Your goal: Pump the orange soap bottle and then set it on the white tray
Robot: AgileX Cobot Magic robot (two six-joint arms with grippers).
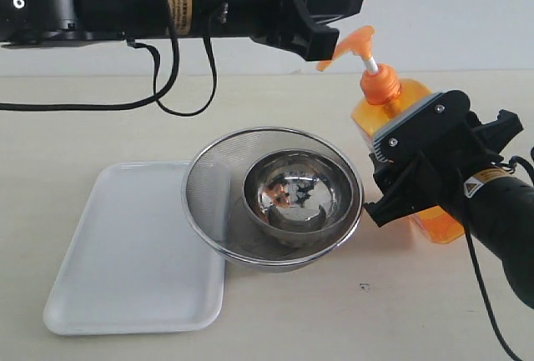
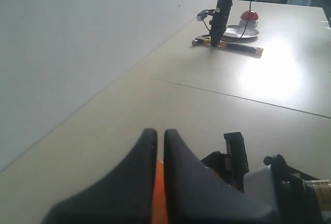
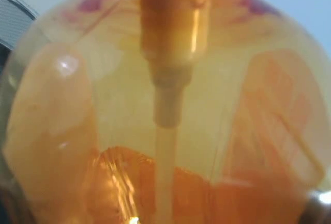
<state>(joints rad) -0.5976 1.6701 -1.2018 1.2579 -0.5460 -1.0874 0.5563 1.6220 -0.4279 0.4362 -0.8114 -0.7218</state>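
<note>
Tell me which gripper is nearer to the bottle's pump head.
Left. The left gripper, shut, is at the pump head; the right gripper grips the orange soap bottle lower down.

L gripper (image 2: 156, 132) closed; R gripper (image 1: 411, 161) clamped?

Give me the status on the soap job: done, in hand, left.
Done: the right gripper grips the tilted orange soap bottle. In hand: the shut left gripper sits at the pump head, which stands raised. Left: apparently the press, then the bottle onto the white tray.
</note>
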